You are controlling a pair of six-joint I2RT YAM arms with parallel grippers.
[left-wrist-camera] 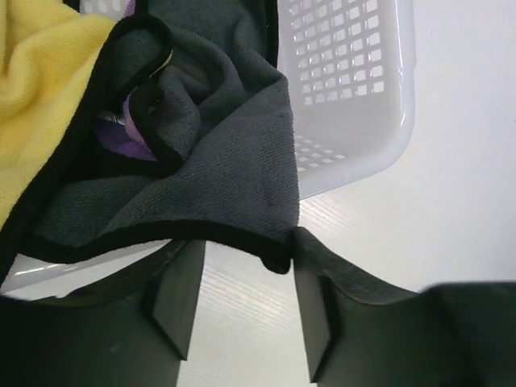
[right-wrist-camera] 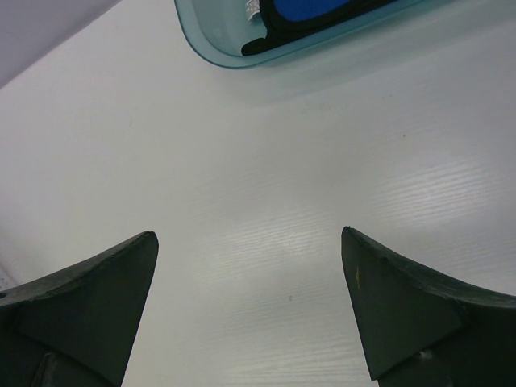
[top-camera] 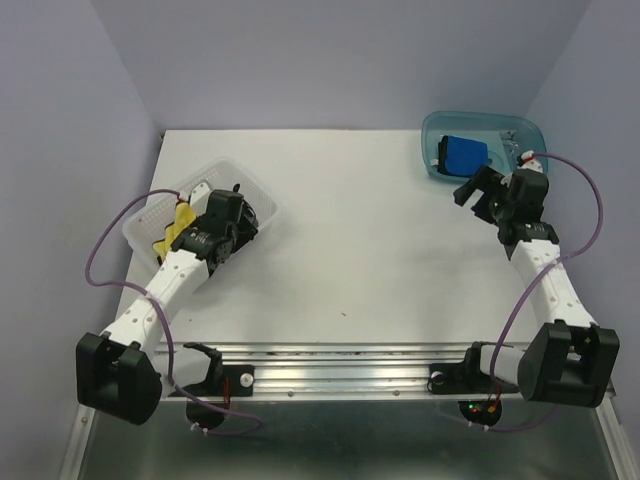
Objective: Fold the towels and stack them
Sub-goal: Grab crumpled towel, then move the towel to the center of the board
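The left gripper [left-wrist-camera: 243, 278] holds nothing, its 2 fingers apart; the black-hemmed grey terry towel [left-wrist-camera: 230, 161] drapes from the white perforated plastic basket [left-wrist-camera: 355, 89] just beyond their tips. Advance until the hem corner sits between them, then pinch firmly. The right gripper [right-wrist-camera: 250, 274] gapes wide, empty.

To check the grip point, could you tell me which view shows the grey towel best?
The left wrist view: the grey towel fills it, spilling from the white basket, its black-edged corner near the left gripper. In the top view the arm hides it; the right wrist view misses it.
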